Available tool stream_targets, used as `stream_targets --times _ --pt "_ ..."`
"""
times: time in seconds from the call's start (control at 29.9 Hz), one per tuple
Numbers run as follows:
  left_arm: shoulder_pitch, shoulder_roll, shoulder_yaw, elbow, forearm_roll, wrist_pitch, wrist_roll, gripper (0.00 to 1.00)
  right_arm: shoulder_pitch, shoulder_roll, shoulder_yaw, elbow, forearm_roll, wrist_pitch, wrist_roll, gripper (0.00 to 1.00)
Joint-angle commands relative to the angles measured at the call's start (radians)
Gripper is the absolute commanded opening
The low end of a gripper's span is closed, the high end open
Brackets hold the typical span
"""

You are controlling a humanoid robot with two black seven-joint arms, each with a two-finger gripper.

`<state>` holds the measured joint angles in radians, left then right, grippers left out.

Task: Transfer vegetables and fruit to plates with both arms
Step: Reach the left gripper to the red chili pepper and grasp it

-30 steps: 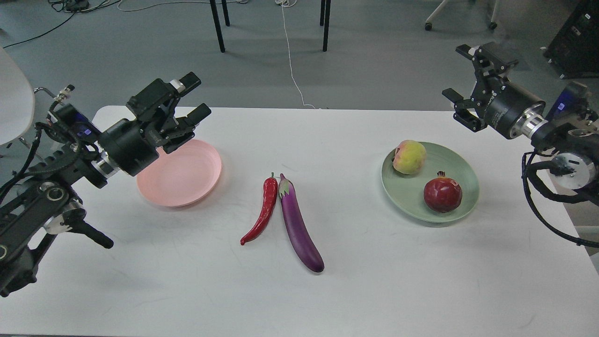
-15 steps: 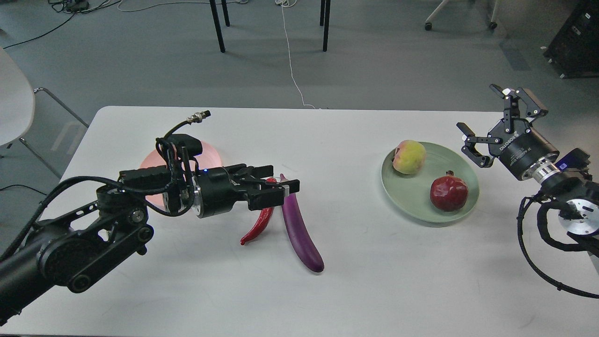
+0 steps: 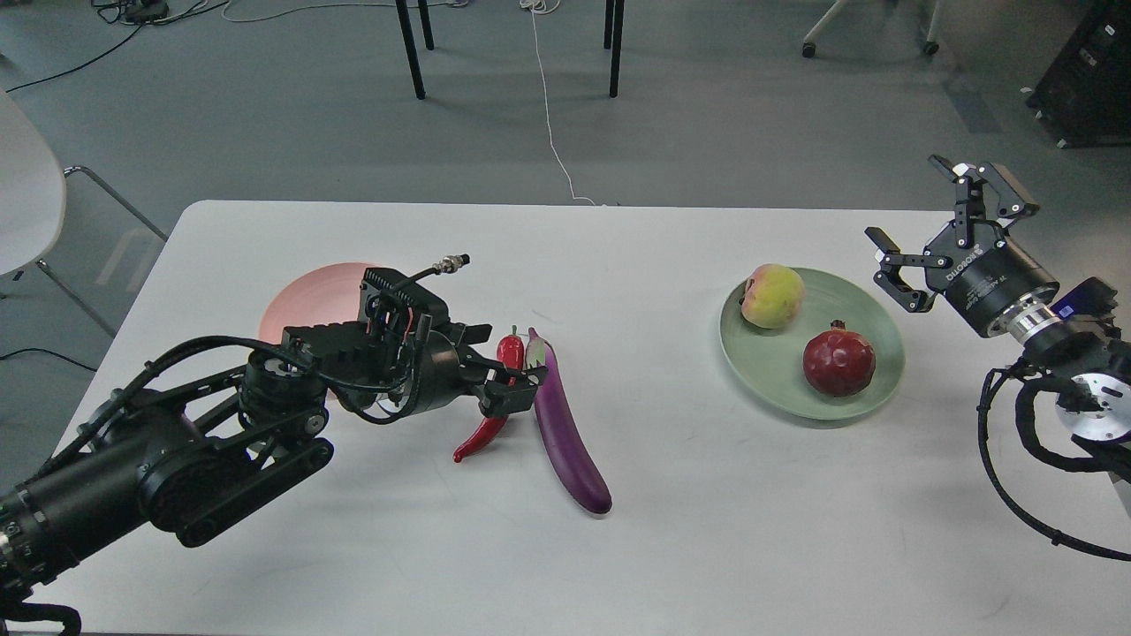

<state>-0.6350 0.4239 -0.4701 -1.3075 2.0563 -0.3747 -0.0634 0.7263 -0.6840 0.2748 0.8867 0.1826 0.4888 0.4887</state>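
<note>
The red chili pepper (image 3: 510,348) and the purple eggplant (image 3: 565,433) lie side by side on the white table (image 3: 671,548), near its middle. My left gripper (image 3: 500,369) is open and low over the chili's middle, one finger on each side of it; the chili's middle is hidden behind the lower finger (image 3: 517,396). The pink plate (image 3: 305,300) lies behind my left arm, partly hidden. The peach (image 3: 772,296) and the pomegranate (image 3: 838,362) sit on the mint green plate (image 3: 767,367) at the right. My right gripper (image 3: 905,200) is open and empty, raised just right of that plate.
Black chair legs (image 3: 411,49) and a white cable (image 3: 552,132) are on the floor beyond the table's far edge. A white chair (image 3: 26,194) stands at the left and a black case (image 3: 1082,79) at the far right.
My left arm swung right from over the pink plate and lowered its open gripper around the chili. My right arm dropped beside the green plate. The pomegranate shifted slightly on the plate.
</note>
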Motion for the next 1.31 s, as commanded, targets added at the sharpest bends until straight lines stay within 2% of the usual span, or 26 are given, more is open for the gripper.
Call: stream_targets --times 0.0,0.33,0.54,0.6,0.7,0.9,1.14,1.27 --pt "0.011 -0.002 0.028 0.022 0.022 0.0 0.0 0.98 -0.001 -0.002 0.001 0.0 0.0 0.0 0.0 0.99" --pt "0.026 -0.017 0.028 0.062 0.058 0.002 -0.001 0.98 -0.002 -0.009 0.001 0.002 0.0 0.0 0.0 0.99" --pt "0.038 -0.017 0.028 0.068 0.065 0.002 0.0 0.93 -0.004 -0.011 0.004 0.0 0.0 0.0 0.0 0.99" --pt "0.034 -0.014 0.028 0.068 0.065 0.0 0.0 0.87 -0.004 -0.009 0.004 0.002 0.0 0.0 0.0 0.99" --pt "0.032 -0.016 0.028 0.07 0.065 -0.004 -0.001 0.71 -0.004 -0.011 0.006 0.003 0.0 0.0 0.0 0.99" --pt "0.035 -0.016 0.028 0.07 0.068 -0.026 -0.001 0.44 -0.004 -0.011 0.017 0.003 0.0 0.0 0.0 0.99" --pt "0.029 -0.013 0.028 0.07 0.07 -0.026 0.005 0.25 -0.005 -0.009 0.017 0.003 0.0 0.0 0.0 0.99" --pt "0.023 -0.013 0.025 0.066 0.073 -0.026 0.008 0.21 -0.004 -0.009 0.017 0.002 0.0 0.0 0.0 0.99"
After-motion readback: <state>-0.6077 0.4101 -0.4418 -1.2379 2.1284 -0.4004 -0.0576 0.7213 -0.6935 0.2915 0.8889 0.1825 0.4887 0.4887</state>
